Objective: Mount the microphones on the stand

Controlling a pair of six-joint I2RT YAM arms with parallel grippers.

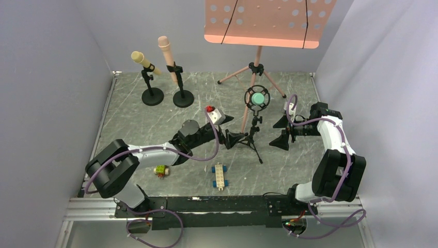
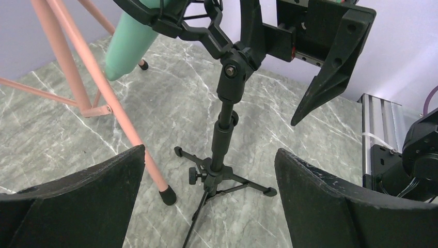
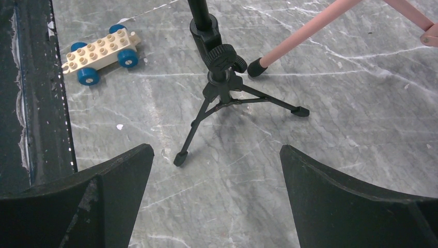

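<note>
Left gripper and right gripper flank the tripod stand, both spread wide and empty, seemingly because the teal microphone already sits mounted atop it.

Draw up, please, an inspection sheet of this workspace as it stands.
Surface: grey marbled table, no spills seen.
Job's things: yellow microphone and pink microphone clipped on round-base stands; teal microphone in the tripod stand mount.
Clutter: two toy brick cars; pink music stand.
Grippers: left gripper and right gripper open, empty, flanking the tripod stand.
Cables: purple cables run along both arms.
Surroundings: pale walls on three sides.
</note>
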